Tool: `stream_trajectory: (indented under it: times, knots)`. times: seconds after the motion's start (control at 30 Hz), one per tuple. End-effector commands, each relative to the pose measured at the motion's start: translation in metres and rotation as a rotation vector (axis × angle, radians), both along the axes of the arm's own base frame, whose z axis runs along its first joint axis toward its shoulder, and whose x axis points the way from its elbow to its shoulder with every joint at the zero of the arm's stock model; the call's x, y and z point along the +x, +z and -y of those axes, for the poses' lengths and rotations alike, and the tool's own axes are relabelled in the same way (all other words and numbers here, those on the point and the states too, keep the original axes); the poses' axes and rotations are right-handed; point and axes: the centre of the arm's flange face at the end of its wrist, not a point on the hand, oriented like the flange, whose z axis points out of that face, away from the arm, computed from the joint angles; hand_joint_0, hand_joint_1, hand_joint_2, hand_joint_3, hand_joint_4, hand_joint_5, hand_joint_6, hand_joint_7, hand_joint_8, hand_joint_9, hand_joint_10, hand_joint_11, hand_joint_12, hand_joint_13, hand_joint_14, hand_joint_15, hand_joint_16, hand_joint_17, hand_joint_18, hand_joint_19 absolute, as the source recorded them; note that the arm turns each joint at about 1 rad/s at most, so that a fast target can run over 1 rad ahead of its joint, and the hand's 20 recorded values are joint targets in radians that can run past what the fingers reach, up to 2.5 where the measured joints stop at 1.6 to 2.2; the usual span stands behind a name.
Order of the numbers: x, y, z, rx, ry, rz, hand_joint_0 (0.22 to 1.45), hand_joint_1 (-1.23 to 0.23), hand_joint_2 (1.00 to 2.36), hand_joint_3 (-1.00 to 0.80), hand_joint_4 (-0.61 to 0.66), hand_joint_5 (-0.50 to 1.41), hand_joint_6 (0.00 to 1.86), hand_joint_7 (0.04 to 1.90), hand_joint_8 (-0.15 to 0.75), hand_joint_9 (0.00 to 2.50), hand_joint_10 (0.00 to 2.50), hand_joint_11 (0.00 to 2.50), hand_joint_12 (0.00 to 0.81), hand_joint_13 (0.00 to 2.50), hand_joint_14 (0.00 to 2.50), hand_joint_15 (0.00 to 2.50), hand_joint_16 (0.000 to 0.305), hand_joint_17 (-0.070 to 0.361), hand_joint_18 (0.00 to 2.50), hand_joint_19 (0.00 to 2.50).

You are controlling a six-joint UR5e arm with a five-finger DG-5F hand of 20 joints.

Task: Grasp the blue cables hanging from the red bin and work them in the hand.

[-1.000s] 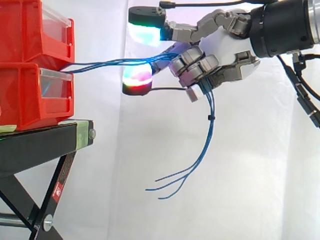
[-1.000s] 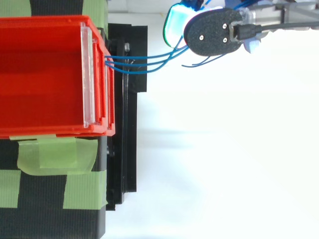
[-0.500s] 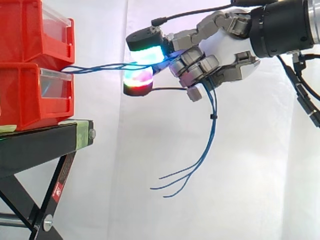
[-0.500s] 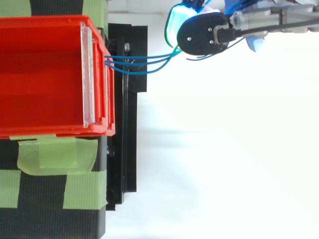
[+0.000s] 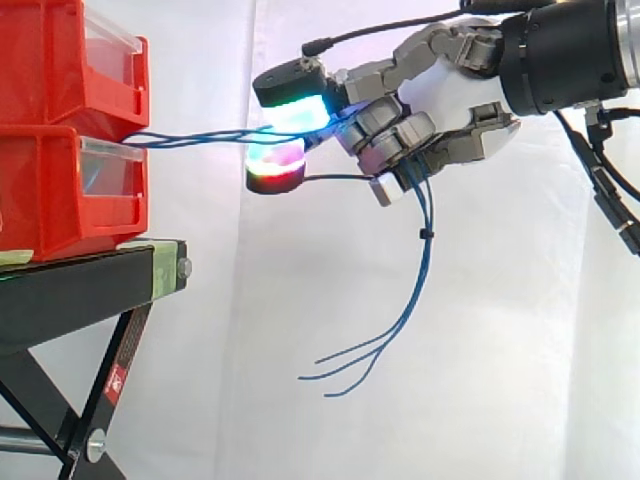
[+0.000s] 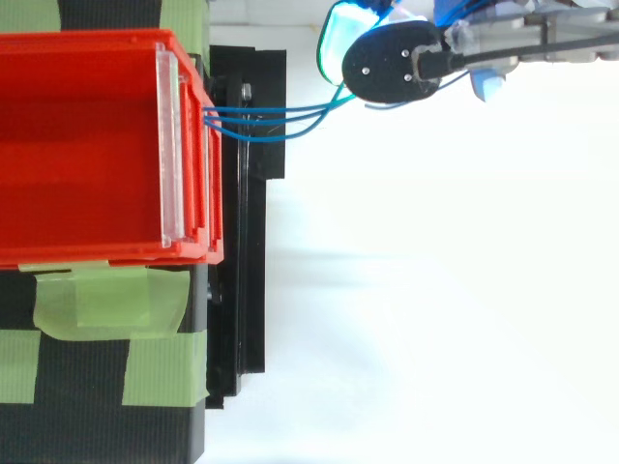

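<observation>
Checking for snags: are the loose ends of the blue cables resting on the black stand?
No, the blue cables dangle free in the air below the hand, apart from the black stand.

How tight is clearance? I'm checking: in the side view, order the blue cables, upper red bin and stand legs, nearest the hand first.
1. blue cables, pinched in the hand.
2. upper red bin, level, to the left.
3. stand legs, low at left.
</observation>
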Motion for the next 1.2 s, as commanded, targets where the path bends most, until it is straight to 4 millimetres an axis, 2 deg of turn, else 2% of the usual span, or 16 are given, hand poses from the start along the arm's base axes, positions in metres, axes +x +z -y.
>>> stream_trajectory:
  times: [0.0, 0.13, 0.2, 0.3, 0.33, 0.4, 0.43, 0.63, 0.83, 0.9, 0.93, 1.0, 1.07, 1.1, 1.17]
  knots:
    - [-0.0001, 0.0000, 0.0001, 0.002, -0.002, 0.000, 0.86, -0.63, 1.02, -0.42, 0.34, 0.32, 0.01, 1.28, 0.453, 0.52, 2.50, 2.50, 0.533, 0.86, 2.50, 1.50, 0.058, 0.130, 1.15, 0.96]
    - [-0.0002, 0.0000, 0.0003, 0.012, -0.004, 0.005, 0.91, -0.66, 1.02, -0.23, 0.35, 0.32, 0.01, 1.27, 0.457, 0.48, 2.50, 2.46, 0.538, 0.85, 2.50, 1.48, 0.061, 0.137, 1.15, 0.90]
    - [-0.0002, 0.0000, 0.0003, 0.015, -0.005, 0.007, 0.94, -0.67, 1.01, -0.06, 0.37, 0.32, 0.00, 1.27, 0.471, 0.47, 2.50, 2.43, 0.552, 0.87, 2.50, 1.45, 0.066, 0.149, 1.15, 0.75]
    - [-0.0002, 0.0000, 0.0003, 0.015, -0.005, 0.007, 0.95, -0.68, 1.00, 0.09, 0.38, 0.32, 0.00, 1.26, 0.479, 0.43, 2.50, 2.41, 0.563, 0.85, 2.50, 1.43, 0.071, 0.160, 1.13, 0.64]
    - [-0.0001, 0.0000, 0.0001, 0.015, -0.003, 0.007, 0.93, -0.68, 1.04, 0.12, 0.39, 0.31, 0.00, 1.26, 0.485, 0.41, 2.50, 2.39, 0.570, 0.84, 2.50, 1.40, 0.074, 0.167, 1.12, 0.57]
    - [-0.0001, 0.0000, 0.0001, 0.017, -0.003, 0.007, 0.84, -0.66, 1.30, 0.02, 0.41, 0.30, 0.00, 1.26, 0.500, 0.39, 2.50, 2.37, 0.575, 0.82, 2.50, 1.39, 0.079, 0.178, 1.10, 0.47]
    - [-0.0001, 0.0000, 0.0001, 0.018, -0.004, 0.008, 0.82, -0.66, 1.36, -0.01, 0.41, 0.30, 0.00, 1.26, 0.500, 0.38, 2.50, 2.37, 0.583, 0.82, 2.50, 1.39, 0.081, 0.182, 1.09, 0.43]
    - [-0.0001, 0.0000, 0.0001, 0.022, -0.004, 0.010, 0.74, -0.67, 1.51, -0.10, 0.42, 0.26, 0.00, 1.25, 0.517, 0.26, 2.50, 2.36, 0.602, 0.71, 2.50, 1.36, 0.088, 0.197, 1.00, 0.27]
    - [-0.0002, 0.0000, 0.0009, 0.028, -0.005, 0.012, 0.72, -0.71, 1.69, -0.07, 0.42, 0.21, 0.00, 1.25, 0.522, 0.12, 2.50, 2.38, 0.612, 0.57, 2.50, 1.37, 0.086, 0.194, 0.90, 0.29]
    - [-0.0004, -0.0001, 0.0009, 0.038, -0.006, 0.015, 0.73, -0.74, 1.67, -0.10, 0.42, 0.21, 0.00, 1.26, 0.526, 0.09, 2.50, 2.42, 0.611, 0.54, 2.50, 1.37, 0.086, 0.193, 0.88, 0.29]
    - [-0.0003, -0.0001, 0.0008, 0.039, -0.004, 0.016, 0.82, -0.78, 1.35, 0.00, 0.41, 0.20, 0.00, 1.27, 0.522, 0.07, 2.50, 2.43, 0.605, 0.52, 2.50, 1.37, 0.082, 0.184, 0.86, 0.37]
    - [-0.0002, -0.0002, 0.0007, 0.041, -0.003, 0.016, 0.95, -0.80, 1.00, -0.02, 0.39, 0.18, 0.00, 1.28, 0.506, 0.04, 2.50, 2.47, 0.585, 0.47, 2.50, 1.43, 0.072, 0.162, 0.83, 0.56]
    - [-0.0002, -0.0004, -0.0001, 0.042, 0.006, 0.013, 0.98, -0.80, 1.01, -0.35, 0.33, 0.17, 0.00, 1.30, 0.472, 0.00, 2.50, 2.46, 0.552, 0.42, 2.50, 1.43, 0.060, 0.136, 0.77, 0.73]
    - [-0.0002, -0.0004, -0.0001, 0.042, 0.006, 0.013, 0.99, -0.80, 1.01, -0.41, 0.33, 0.16, 0.00, 1.31, 0.467, 0.00, 2.50, 2.46, 0.543, 0.41, 2.50, 1.43, 0.058, 0.130, 0.78, 0.81]
    - [0.0003, 0.0000, -0.0022, 0.046, 0.038, 0.010, 1.04, -0.81, 1.01, -0.50, 0.32, 0.14, 0.13, 1.27, 0.455, 0.02, 2.50, 2.42, 0.537, 0.42, 2.50, 1.40, 0.057, 0.128, 0.83, 0.86]
